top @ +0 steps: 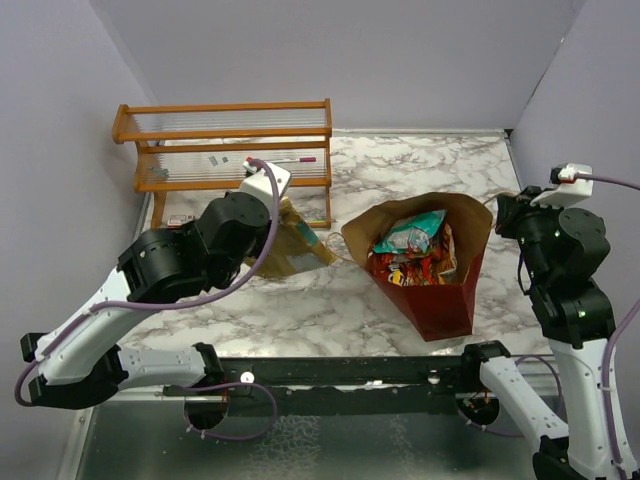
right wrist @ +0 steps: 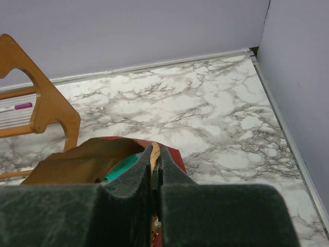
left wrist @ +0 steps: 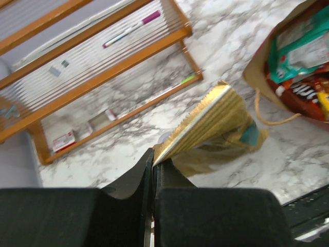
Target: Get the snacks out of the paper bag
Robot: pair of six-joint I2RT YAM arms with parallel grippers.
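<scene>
Top view first: the paper bag (top: 440, 300) stands on the marble tabletop (top: 300, 300) right of centre, mouth open. There's plenty inside, a teal packet (top: 410, 232) on top and red and orange packets (top: 420, 268) under it. My left arm has a tan packet (top: 290, 245) out to the left of the bag, in front of the wooden rack (top: 225, 145). I can't tell whether it's touching the tabletop. The right arm is up against the bag's right rim.

Left wrist cam: left jaws pinched tight on the crimped edge of the tan packet (left wrist: 216, 123), which hangs away from the camera. The bag (left wrist: 257, 72) sits off to the upper right with a loop handle (left wrist: 267, 118) drooping out.

Right wrist cam: right jaws are together on a thin tan strip (right wrist: 154, 152) of the bag (right wrist: 82, 159). Handle or rim, can't say which. The teal packet (right wrist: 123, 167) peeks out below.

So I reckon I'm mid-unload, with one packet out and not let go of yet. Next I need to make sure it's down, release it well clear of the bag, then reach back in for the teal one while the right side steadies the bag.
</scene>
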